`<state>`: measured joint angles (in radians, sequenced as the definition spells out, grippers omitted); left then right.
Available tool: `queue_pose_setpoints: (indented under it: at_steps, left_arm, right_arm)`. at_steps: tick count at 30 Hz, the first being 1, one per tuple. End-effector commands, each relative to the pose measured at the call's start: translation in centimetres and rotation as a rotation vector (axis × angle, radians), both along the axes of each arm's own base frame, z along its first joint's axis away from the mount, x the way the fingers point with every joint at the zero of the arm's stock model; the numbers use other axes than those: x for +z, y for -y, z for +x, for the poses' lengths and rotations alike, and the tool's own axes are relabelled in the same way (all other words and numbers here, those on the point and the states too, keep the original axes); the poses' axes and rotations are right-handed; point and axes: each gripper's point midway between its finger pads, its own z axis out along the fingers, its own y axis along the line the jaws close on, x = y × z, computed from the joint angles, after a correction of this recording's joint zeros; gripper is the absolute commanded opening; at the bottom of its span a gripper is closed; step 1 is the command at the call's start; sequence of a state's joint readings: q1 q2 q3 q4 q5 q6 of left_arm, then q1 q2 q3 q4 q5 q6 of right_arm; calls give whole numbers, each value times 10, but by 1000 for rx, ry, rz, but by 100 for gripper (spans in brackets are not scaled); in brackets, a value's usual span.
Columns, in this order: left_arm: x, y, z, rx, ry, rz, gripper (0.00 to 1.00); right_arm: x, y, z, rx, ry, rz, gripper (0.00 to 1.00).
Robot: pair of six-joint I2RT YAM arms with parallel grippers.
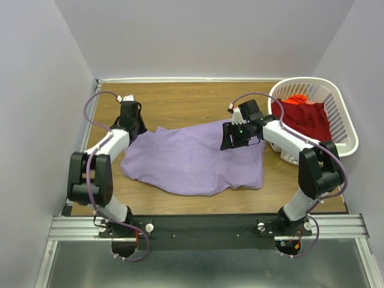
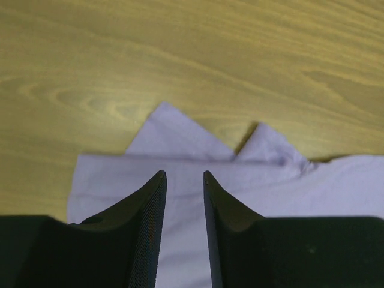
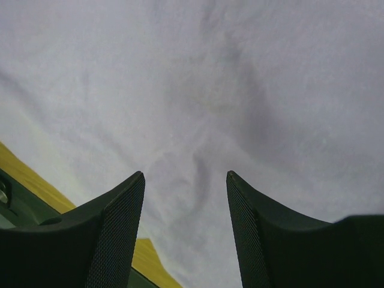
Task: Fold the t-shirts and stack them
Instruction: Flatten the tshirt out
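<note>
A lavender t-shirt lies spread and rumpled across the middle of the wooden table. My left gripper hangs at its far left corner. In the left wrist view its fingers stand a narrow gap apart above the cloth, with nothing between them. My right gripper is over the shirt's far right part. It is partly open, and the wrinkled cloth lies just beneath. A deep red t-shirt sits bunched in the basket.
A white slatted laundry basket stands at the table's far right corner, next to the right arm. Grey walls close in the table at the back and both sides. Bare wood shows beyond the shirt's corner.
</note>
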<state>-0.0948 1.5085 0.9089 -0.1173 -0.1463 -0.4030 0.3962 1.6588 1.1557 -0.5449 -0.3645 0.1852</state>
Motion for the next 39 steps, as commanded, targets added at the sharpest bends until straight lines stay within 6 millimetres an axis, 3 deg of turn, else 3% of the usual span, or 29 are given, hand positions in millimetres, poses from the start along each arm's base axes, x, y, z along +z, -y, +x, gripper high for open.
queue_pose_setpoints:
  at_steps: [1,5,18,23,29,35,39]
  left_arm:
    - [-4,-6,35,2,2,50,37]
    - [-37,-4,47,-4,-88,53,36]
    - [-79,-4,53,9,-189,56,33]
    - [-84,-9,58,11,-189,57,33]
    - [-87,-13,83,12,-193,58,32]
    - [-103,-19,106,1,-240,64,31]
    - [-93,-36,123,43,-208,78,31]
  right_arm:
    - [-11,-15,5,34,2,28,63]
    - [-19,-20,-1,56,-16,40,63]
    - [-29,-21,-6,84,-19,34,63]
    - [-33,-23,-5,88,-31,37,63]
    - [-35,-19,-6,87,-24,19,63]
    - [-41,-11,-5,70,-13,-23,63]
    - [-42,-9,-4,63,-11,-35,63]
